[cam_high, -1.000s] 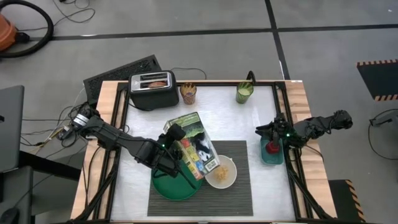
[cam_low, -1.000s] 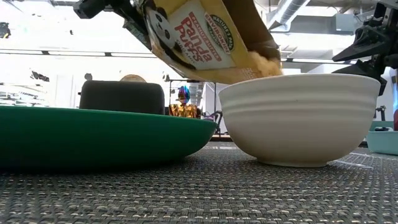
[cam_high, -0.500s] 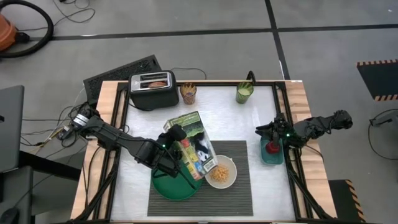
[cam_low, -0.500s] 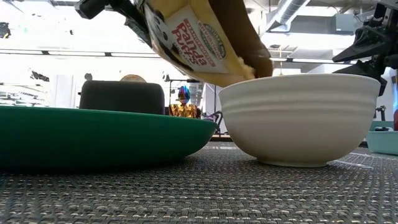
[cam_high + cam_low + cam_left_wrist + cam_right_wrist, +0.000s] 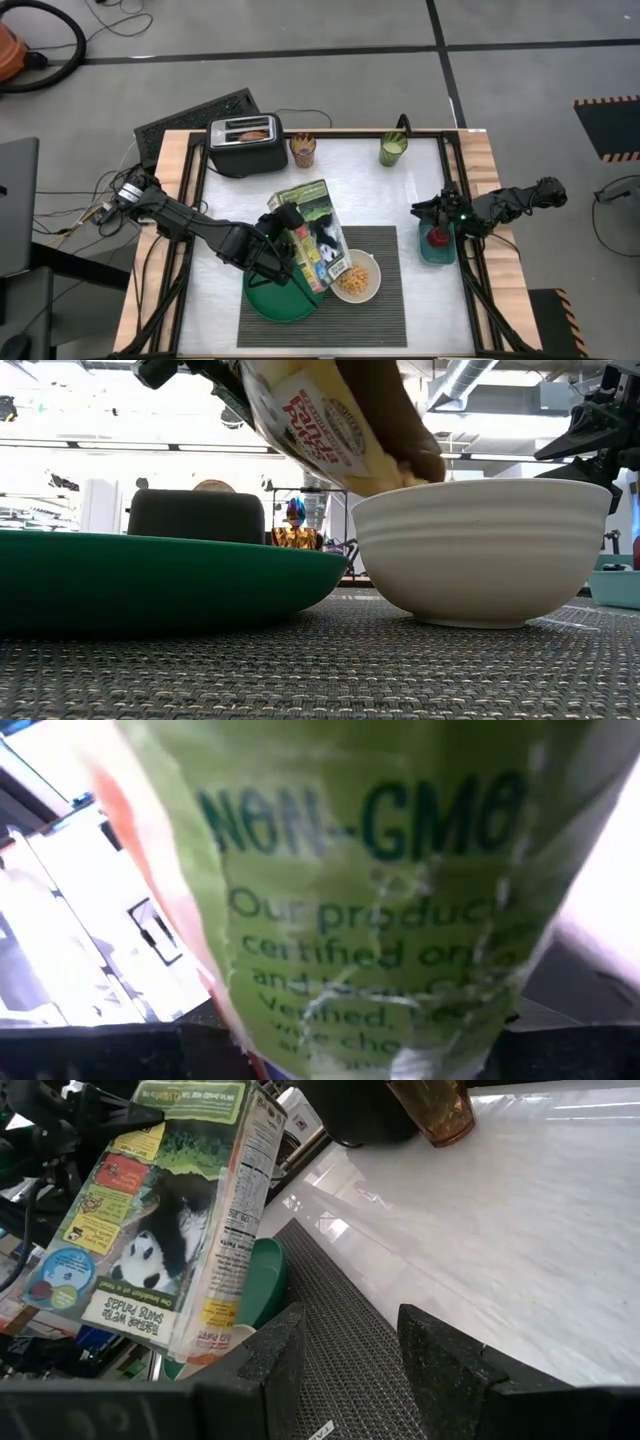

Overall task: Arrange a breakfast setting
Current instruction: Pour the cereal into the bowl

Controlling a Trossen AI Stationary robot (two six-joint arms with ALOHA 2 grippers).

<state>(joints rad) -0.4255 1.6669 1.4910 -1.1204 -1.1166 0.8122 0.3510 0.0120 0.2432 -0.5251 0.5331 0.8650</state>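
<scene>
My left gripper (image 5: 284, 243) is shut on a green panda cereal box (image 5: 313, 232), tipped with its open end low over the white bowl (image 5: 356, 278). Yellow cereal (image 5: 354, 274) lies in the bowl. The bowl and the green plate (image 5: 272, 303) stand on the dark ribbed placemat (image 5: 388, 305). The box fills the left wrist view (image 5: 370, 900). My right gripper (image 5: 345, 1330) is open, waiting at the table's right edge above the teal dish (image 5: 437, 250). A purple-and-blue spoon (image 5: 295, 512) sticks up from the amber cup (image 5: 303, 150). I see no bagel plainly. My left gripper holds the cereal box at its left side (image 5: 292, 238), about midway along its length, coming level from the table's left. The box hides the fingers, so the kind of hold does not show. The box is lifted clear and tilted, its open end (image 5: 415, 465) just above the bowl's rim.
A black toaster (image 5: 246, 142) stands at the far left, the amber cup beside it and a green cup (image 5: 392, 150) at the far right. The teal dish with a red apple (image 5: 437, 237) sits at the right edge. Bare white table lies between the cups and the placemat.
My left gripper has tipped the cereal box steeper, its open end sinking toward the bowl's rim. Cereal has fallen out, and the heap in the bowl has grown.
</scene>
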